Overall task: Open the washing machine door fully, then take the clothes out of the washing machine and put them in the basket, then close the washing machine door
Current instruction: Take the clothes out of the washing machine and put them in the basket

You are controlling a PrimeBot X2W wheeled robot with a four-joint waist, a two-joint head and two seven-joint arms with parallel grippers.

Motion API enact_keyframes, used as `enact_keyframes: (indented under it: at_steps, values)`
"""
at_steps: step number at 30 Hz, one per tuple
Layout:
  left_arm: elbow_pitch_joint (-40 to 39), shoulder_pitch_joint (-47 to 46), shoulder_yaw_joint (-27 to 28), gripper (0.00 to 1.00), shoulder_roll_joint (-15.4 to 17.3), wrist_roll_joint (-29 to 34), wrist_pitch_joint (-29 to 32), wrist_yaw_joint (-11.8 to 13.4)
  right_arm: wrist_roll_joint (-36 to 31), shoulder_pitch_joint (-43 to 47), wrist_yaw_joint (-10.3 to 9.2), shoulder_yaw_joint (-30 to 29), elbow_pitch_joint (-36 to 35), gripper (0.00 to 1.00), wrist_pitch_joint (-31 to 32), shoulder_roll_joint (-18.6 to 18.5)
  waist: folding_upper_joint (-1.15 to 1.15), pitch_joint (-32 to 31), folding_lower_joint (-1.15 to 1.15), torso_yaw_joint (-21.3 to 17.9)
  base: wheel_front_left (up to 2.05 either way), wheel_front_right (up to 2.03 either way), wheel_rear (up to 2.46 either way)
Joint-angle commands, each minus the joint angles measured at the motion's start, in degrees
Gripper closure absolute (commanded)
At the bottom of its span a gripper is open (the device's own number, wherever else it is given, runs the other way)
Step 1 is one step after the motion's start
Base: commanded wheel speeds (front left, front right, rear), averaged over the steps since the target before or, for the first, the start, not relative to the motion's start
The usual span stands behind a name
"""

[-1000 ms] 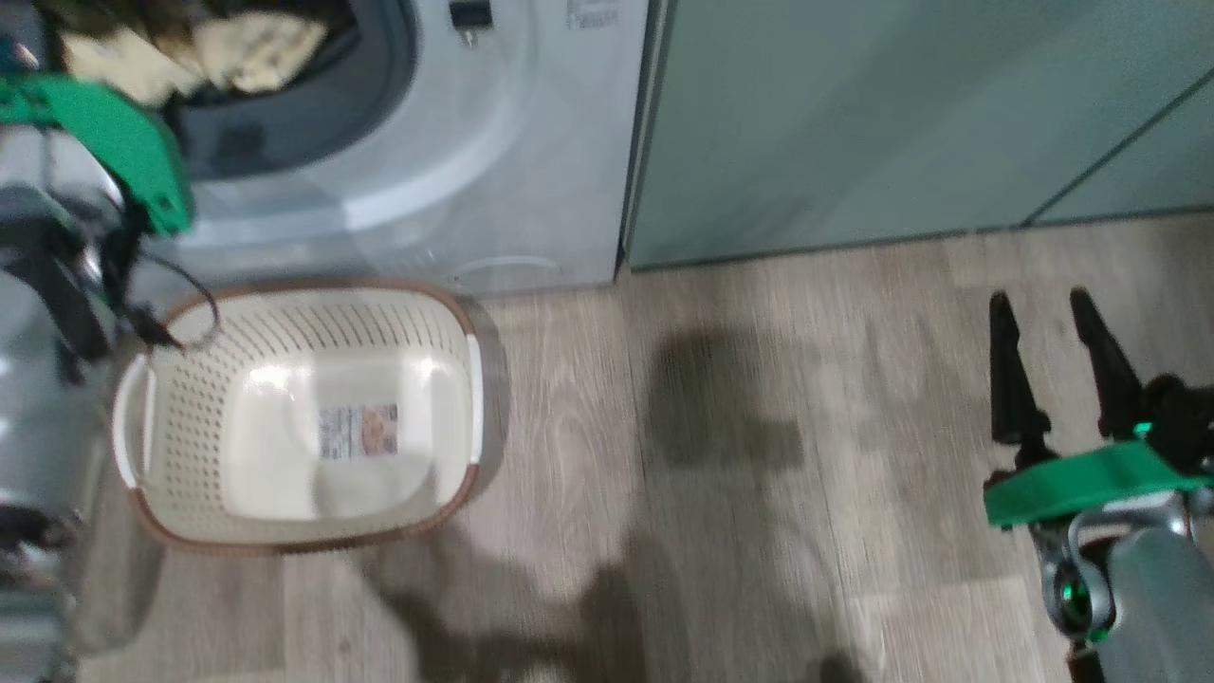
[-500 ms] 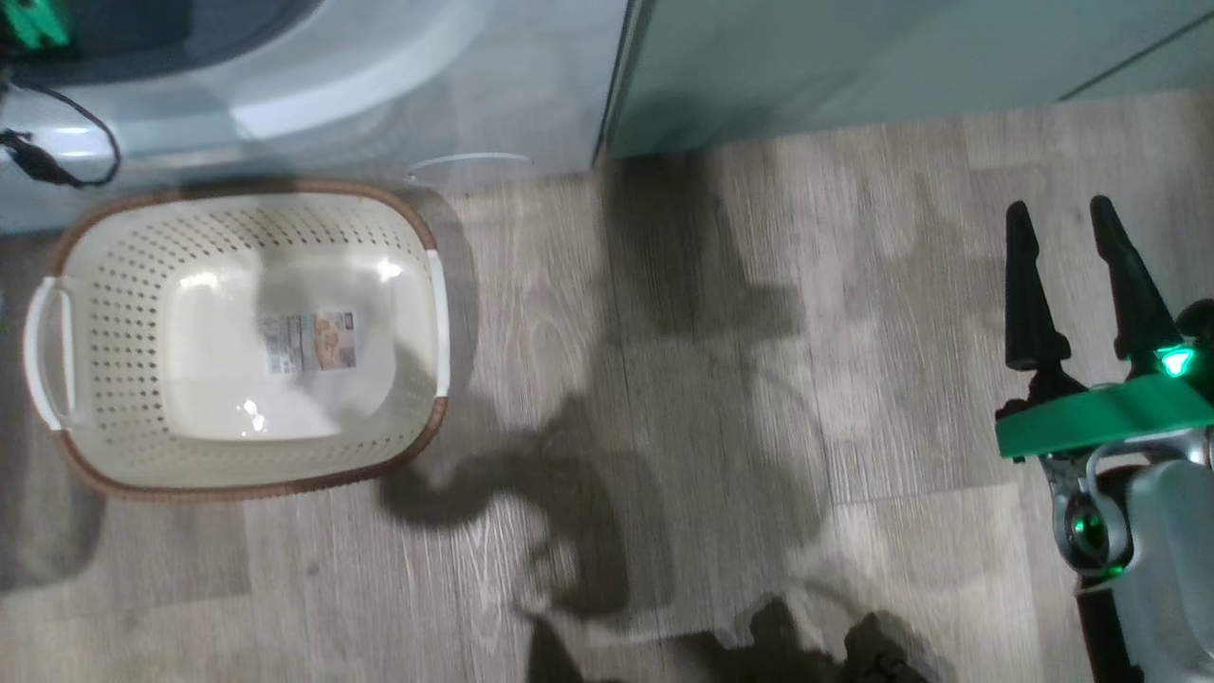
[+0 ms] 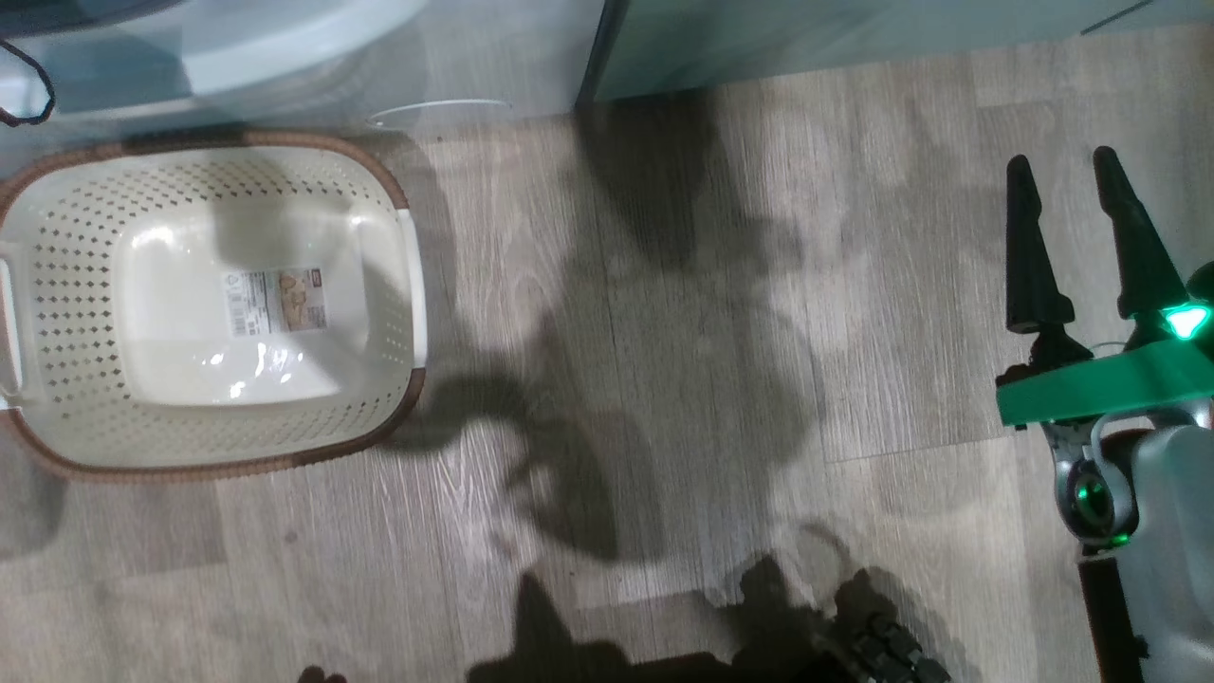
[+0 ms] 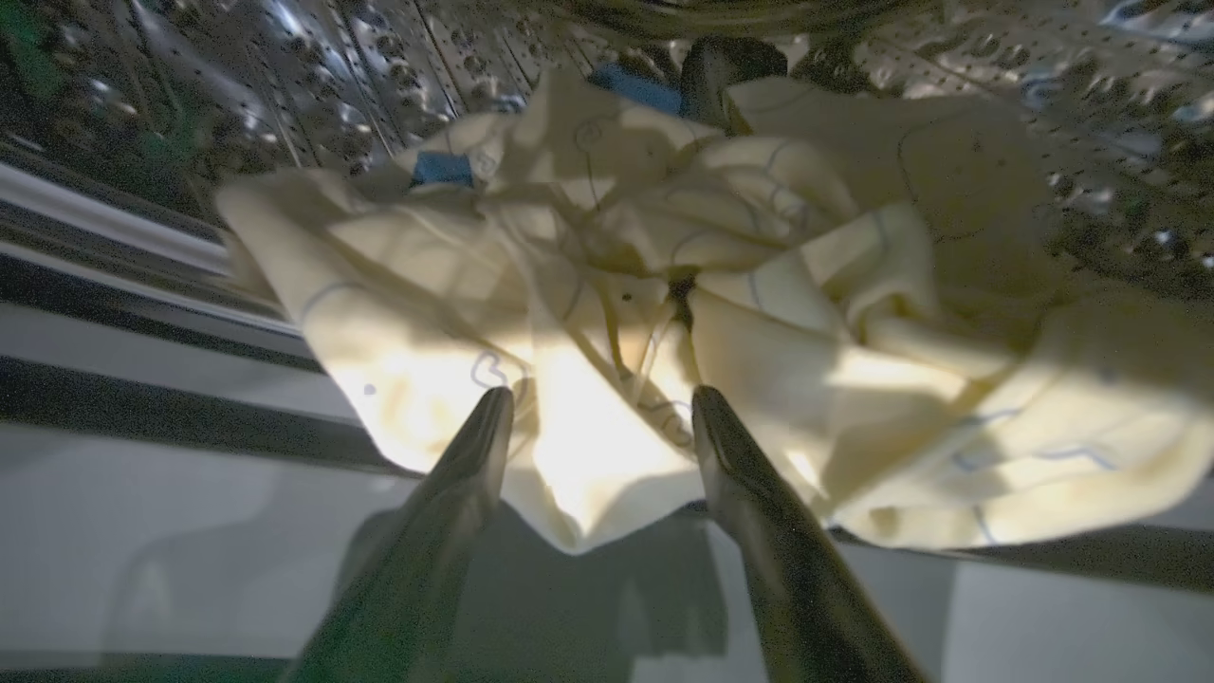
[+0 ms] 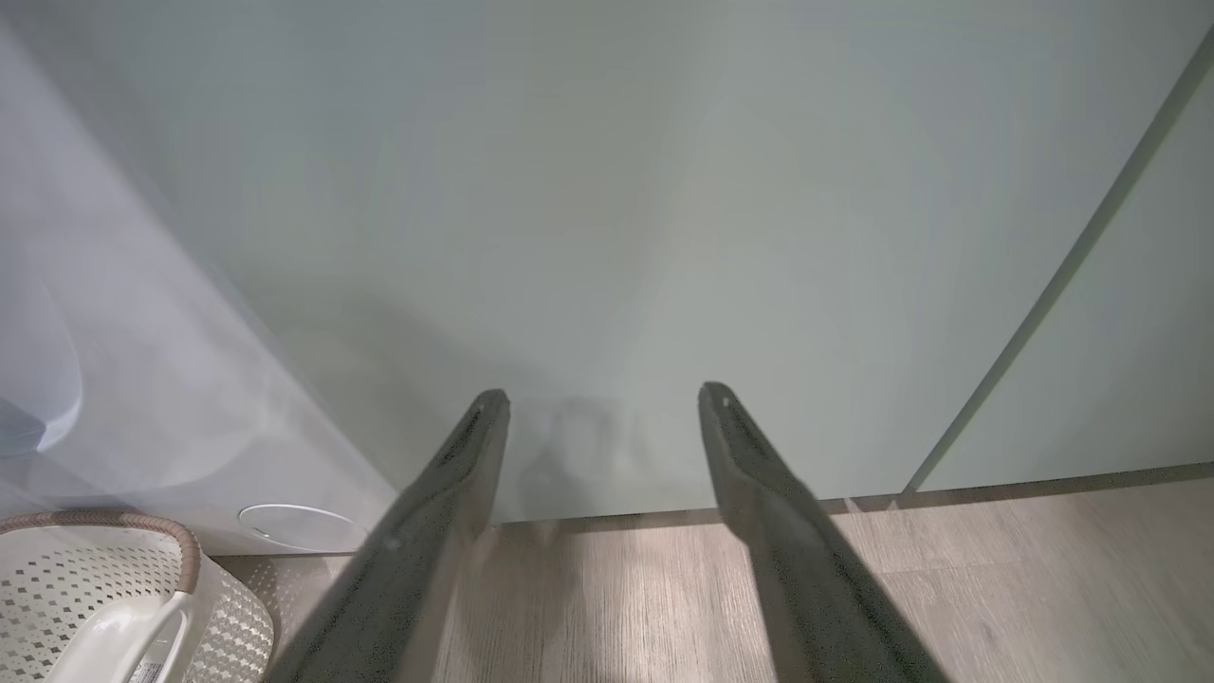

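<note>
The cream basket with a brown rim stands on the floor at the left, with just a sticker on its floor; its corner appears in the right wrist view. Behind it is the white washing machine. In the left wrist view the pale cream-yellow clothes with blue patches lie heaped in the steel drum, spilling over the opening's lip. My left gripper is open, its fingertips at the front fold of the clothes. My right gripper hangs open over the floor at the right. The washing machine door is out of view.
Sage-green cabinet doors stand to the right of the washer, facing my right gripper. Wood-look floor with dark shadows lies between the basket and my right arm. A black cable loop hangs at the upper left.
The head camera has tilted down, so the washer opening and my left arm have left the picture and the basket has shifted up and left. The right gripper remains open.
</note>
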Motion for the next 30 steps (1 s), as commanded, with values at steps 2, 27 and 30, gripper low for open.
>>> enact_keyframes:
  at_steps: [2,27,30]
  values:
    - [-1.32,-1.87,0.33,0.0,3.49,0.53,0.31,0.66,0.49,-0.1,0.25,0.89,-1.82,0.0,-0.54,0.17,0.0,0.6,0.0,0.11,0.0,0.0,0.0]
    - [0.13,3.02,-2.05,1.0,1.76,-2.59,-2.59,-5.28,-0.03,1.4,0.25,0.19,-0.47,0.0,-0.54,0.17,0.0,-3.34,0.0,1.97,0.0,0.0,0.0]
    - [-0.47,6.13,-2.37,1.0,0.72,-3.47,-3.74,-6.67,-0.14,2.45,0.25,-0.14,-0.14,0.0,-0.54,0.17,0.0,-5.8,0.0,2.66,0.0,0.0,0.0]
